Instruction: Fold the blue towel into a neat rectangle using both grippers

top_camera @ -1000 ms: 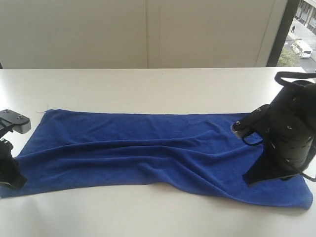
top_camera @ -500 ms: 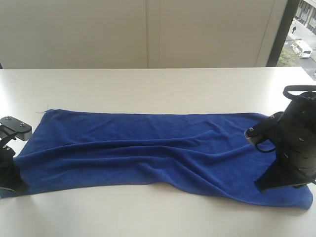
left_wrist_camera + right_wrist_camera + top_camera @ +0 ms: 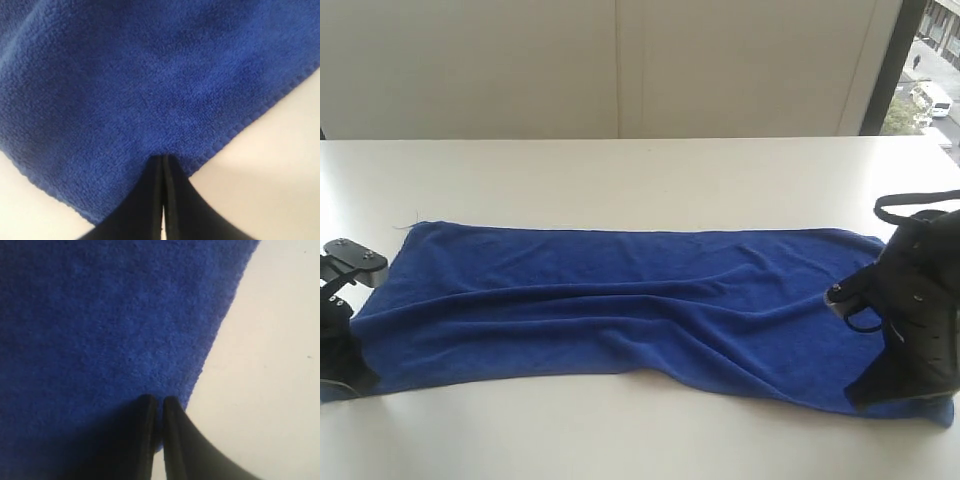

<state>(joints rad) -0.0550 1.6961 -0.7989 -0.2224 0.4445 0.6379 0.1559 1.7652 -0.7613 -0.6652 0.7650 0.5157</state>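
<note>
The blue towel lies spread lengthwise on the white table, with soft wrinkles along its middle. My left gripper is down at the towel's near left corner. In the left wrist view its jaws are pressed together, tips over the blue towel close to its hemmed edge. My right gripper sits at the near right end. Its jaws stand almost together with a thin slit, tips at the edge of the blue towel. No cloth is lifted by either one.
Bare table surrounds the towel on all sides. A pale wall runs behind the table, and a window strip is at the far right. A grey bracket of the left arm juts out beside the towel's left end.
My right gripper has slid rightward and nearer across the towel, uncovering its far right corner. My left gripper has shifted slightly down. The towel has barely moved.
</note>
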